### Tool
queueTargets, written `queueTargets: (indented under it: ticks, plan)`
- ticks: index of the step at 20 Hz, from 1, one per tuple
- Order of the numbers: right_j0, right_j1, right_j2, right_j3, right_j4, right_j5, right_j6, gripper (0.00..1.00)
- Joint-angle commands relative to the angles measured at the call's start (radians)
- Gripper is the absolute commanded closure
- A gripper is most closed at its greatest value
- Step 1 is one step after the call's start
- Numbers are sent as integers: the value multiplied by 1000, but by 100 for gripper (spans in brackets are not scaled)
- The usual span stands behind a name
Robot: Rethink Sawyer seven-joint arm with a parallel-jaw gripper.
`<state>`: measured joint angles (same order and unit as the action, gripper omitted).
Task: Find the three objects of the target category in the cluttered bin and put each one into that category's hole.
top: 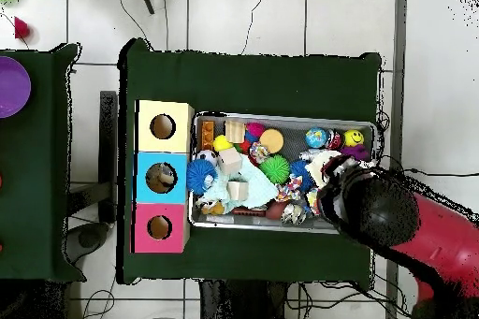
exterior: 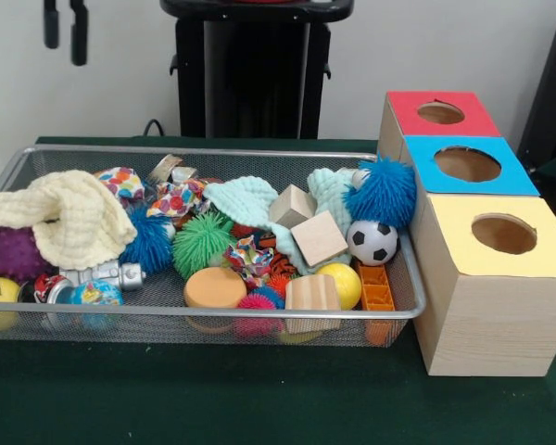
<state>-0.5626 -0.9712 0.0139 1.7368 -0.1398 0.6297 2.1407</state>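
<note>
The silver wire-mesh bin (exterior: 213, 313) sits on the green table, packed with toys; it also shows in the overhead view (top: 281, 116). Inside are wooden blocks (exterior: 319, 237), a green spiky ball (exterior: 202, 243), blue spiky balls (exterior: 385, 193), a soccer ball (exterior: 372, 242), an orange disc (exterior: 214, 288) and a yellow cloth (exterior: 69, 218). My gripper (exterior: 65, 28) hangs open and empty high above the bin's left end in the front view. In the overhead view the arm (top: 374, 208) covers the bin's right end and hides the gripper.
Three wooden boxes with round holes stand beside the bin: red top (exterior: 473, 120), blue top (exterior: 514, 176), yellow top (exterior: 454, 250). Overhead they are yellow (top: 182, 109), blue (top: 145, 161) and red (top: 145, 240). Something lies inside the blue box's hole (top: 161, 178).
</note>
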Motion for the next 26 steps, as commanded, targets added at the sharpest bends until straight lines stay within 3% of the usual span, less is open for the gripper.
queueTargets:
  ticks: [1, 13, 17, 26]
  plan:
    - [54, 43, 51, 155, 59, -83, 150, 0]
    - [176, 159, -19, 192, 159, -291, 257, 0]
    - [174, 207, -2, 216, 199, -366, 256, 0]
    - [248, 280, -44, 263, 297, -452, 291, 0]
